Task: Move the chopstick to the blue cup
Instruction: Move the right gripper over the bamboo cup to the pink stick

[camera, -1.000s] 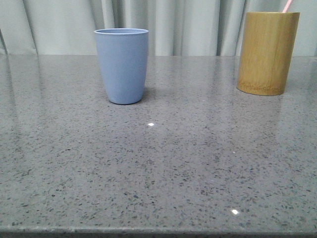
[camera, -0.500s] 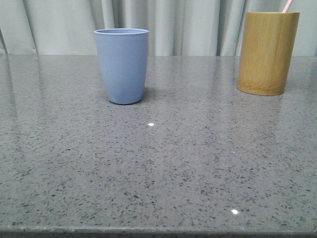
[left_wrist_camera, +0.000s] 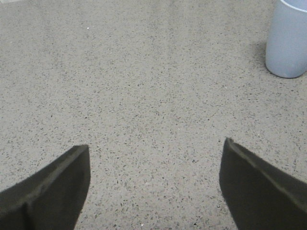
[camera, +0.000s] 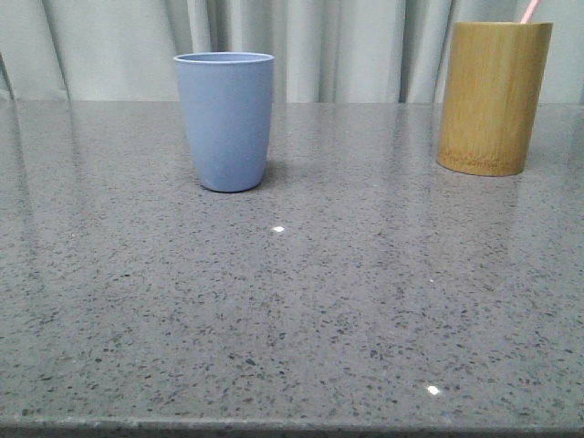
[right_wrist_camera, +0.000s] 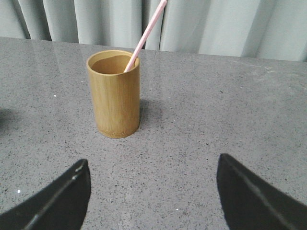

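A pale pink chopstick (right_wrist_camera: pixel 145 36) leans in the yellow-brown bamboo cylinder (right_wrist_camera: pixel 114 93); only its tip (camera: pixel 528 11) shows in the front view above the cylinder (camera: pixel 493 98) at the back right. The blue cup (camera: pixel 224 120) stands upright at the back left and looks empty; it also shows in the left wrist view (left_wrist_camera: pixel 288 39). My left gripper (left_wrist_camera: pixel 156 146) is open and empty over bare tabletop, well short of the cup. My right gripper (right_wrist_camera: pixel 152 163) is open and empty, short of the cylinder. Neither gripper shows in the front view.
The speckled grey stone tabletop (camera: pixel 301 301) spans the view, with its front edge at the bottom. Pale curtains (camera: pixel 347 46) hang close behind the table's back edge.
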